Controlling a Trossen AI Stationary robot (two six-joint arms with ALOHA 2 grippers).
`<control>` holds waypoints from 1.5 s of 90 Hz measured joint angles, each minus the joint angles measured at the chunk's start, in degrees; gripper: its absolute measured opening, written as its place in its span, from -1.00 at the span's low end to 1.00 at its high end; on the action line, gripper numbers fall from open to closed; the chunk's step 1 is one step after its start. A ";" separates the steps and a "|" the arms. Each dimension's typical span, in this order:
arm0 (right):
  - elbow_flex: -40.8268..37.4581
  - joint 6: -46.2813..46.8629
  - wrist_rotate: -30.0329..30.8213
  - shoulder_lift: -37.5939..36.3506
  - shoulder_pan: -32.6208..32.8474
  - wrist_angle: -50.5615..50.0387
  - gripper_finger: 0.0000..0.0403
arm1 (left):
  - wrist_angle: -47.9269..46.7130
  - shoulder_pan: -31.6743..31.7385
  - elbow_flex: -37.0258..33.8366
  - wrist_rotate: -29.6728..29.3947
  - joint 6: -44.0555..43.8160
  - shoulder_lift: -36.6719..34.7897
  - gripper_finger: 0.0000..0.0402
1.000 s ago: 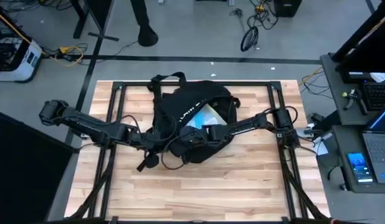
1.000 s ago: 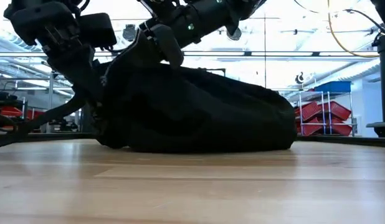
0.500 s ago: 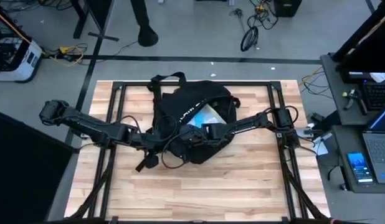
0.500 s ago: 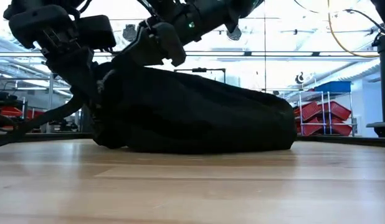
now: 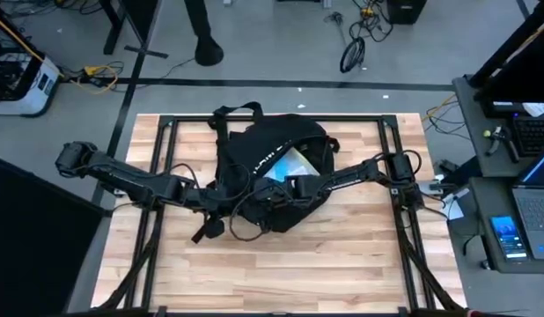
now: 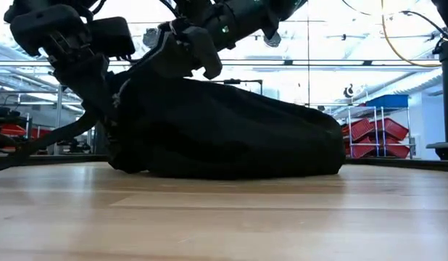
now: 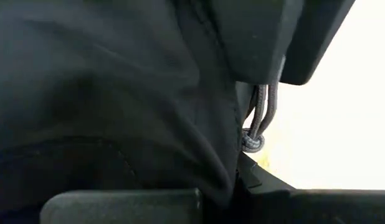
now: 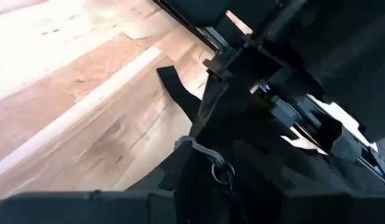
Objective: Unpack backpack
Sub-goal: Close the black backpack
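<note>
Left gripper (image 5: 226, 199) fingers: buried against the backpack (image 5: 276, 172) at its left edge; gap not resolvable from above, cut off by the frame in the left wrist view.
Right gripper (image 5: 274, 193) fingers: lost against black fabric at the backpack's front; spacing unreadable.
Pale item (image 5: 294, 164) in the backpack's opening: partly covered by fabric and the right arm; identity unclear.
Backpack lettering: too small to read from above.
Cord (image 7: 260, 118) beside the backpack fabric: upper end hidden behind a dark gripper part.
Backpack's far side, low view: hidden by its own bulk.
</note>
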 joint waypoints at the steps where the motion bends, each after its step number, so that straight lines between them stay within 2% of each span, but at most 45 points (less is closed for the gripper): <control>1: 0.00 -0.04 -0.02 0.08 -0.02 0.04 -0.53 | 0.01 0.00 0.00 0.00 0.00 0.00 -1.00; 20: -0.07 -0.56 -0.58 0.60 -0.43 0.73 -0.59 | -0.10 0.00 0.00 0.04 -0.07 -0.02 -1.00; 51: -0.07 -0.96 -0.14 0.60 -0.93 -1.65 -0.98 | 0.03 0.02 0.00 0.02 -0.07 -0.02 -1.00; 82: -0.20 0.37 3.62 -1.17 -2.64 -6.30 -1.00 | -2.74 -0.23 0.13 0.00 -1.27 -0.06 -1.00; 111: -0.17 0.55 6.89 -5.97 -6.73 -22.92 -1.00 | -6.21 -2.69 0.15 -0.05 -2.13 -0.11 -1.00; 135: -0.17 8.36 0.12 -6.46 -4.80 -18.17 -1.00 | -5.81 -2.17 0.13 -1.03 -2.10 -0.11 -1.00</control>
